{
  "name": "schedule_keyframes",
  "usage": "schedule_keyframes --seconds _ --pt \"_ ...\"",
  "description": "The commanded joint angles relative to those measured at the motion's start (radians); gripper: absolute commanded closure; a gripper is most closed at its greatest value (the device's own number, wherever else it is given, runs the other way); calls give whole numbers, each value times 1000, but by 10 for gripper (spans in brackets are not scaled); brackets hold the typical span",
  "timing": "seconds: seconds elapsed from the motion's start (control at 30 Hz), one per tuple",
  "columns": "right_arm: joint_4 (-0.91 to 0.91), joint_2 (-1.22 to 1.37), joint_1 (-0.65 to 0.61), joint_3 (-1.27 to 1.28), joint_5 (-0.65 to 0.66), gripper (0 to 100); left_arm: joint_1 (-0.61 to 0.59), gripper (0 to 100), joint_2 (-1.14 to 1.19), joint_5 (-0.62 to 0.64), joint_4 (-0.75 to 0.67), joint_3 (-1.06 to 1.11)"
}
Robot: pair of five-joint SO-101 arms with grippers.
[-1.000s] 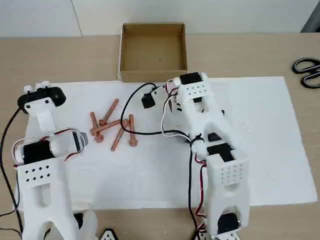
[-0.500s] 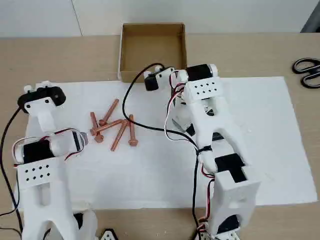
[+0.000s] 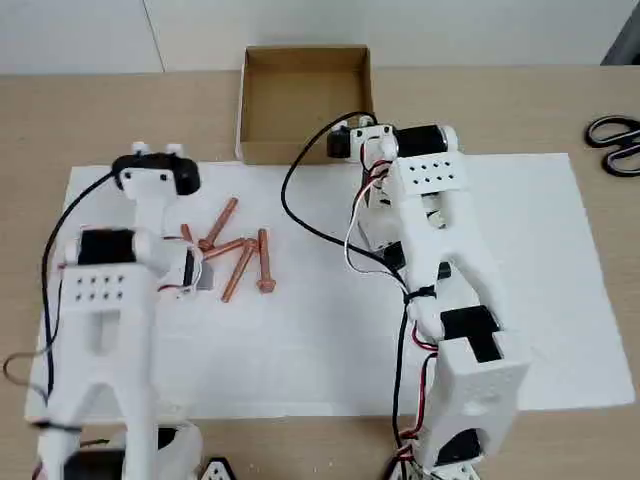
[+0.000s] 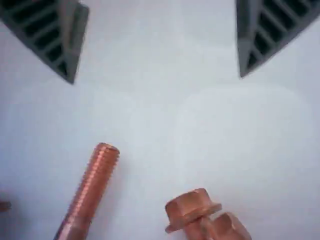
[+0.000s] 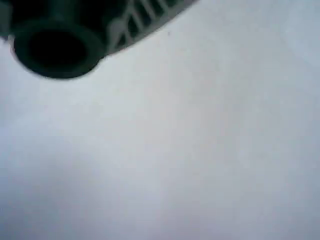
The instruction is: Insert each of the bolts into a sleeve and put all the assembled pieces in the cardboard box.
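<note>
Several copper bolts [image 3: 232, 252] lie in a loose cluster on the white paper [image 3: 520, 250]. My left gripper [image 4: 155, 75] is open, its two dark ribbed fingertips [image 4: 67, 60] spread wide just above the paper. A threaded bolt end [image 4: 95, 185] and a hex bolt head [image 4: 192, 210] lie close below it. In the high view the left gripper [image 3: 197, 272] sits at the left edge of the cluster. My right gripper [image 5: 100, 32] holds a black hollow sleeve [image 5: 52, 47] above bare paper. The right arm [image 3: 425, 175] stands just right of the cardboard box [image 3: 305, 148].
The open box sits at the far edge of the paper, with nothing inside it. Scissors [image 3: 615, 140] lie on the wooden table at the far right. Black cables [image 3: 300, 215] loop from the right arm across the paper near the bolts.
The left arm swung right and forward until its gripper came over the bolt cluster. The right arm moved away and to the right, toward the box's near right corner.
</note>
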Motion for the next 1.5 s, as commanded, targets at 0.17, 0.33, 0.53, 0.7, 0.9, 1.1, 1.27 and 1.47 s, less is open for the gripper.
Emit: schedule_keyframes --seconds 0.17,0.33,0.53,0.7,0.9,1.1,1.27,1.47 --pt "22 -62 4 -20 -17 995 6 798 299 72 66 -300" --pt "22 -62 4 -20 -17 995 55 798 354 87 112 -377" --pt "22 -62 4 -20 -17 995 173 800 367 28 26 -390" --pt "22 -62 5 -20 -17 995 189 800 399 6 -44 -392" --pt "24 -62 4 -20 -15 995 189 800 591 -44 -83 -397" --pt "24 -61 4 -20 -15 995 213 800 637 -44 -149 -397" --pt "24 -58 4 -20 -15 995 224 801 647 -44 -195 -394" --pt "24 -58 4 -20 -14 995 222 801 647 -44 -221 -397"
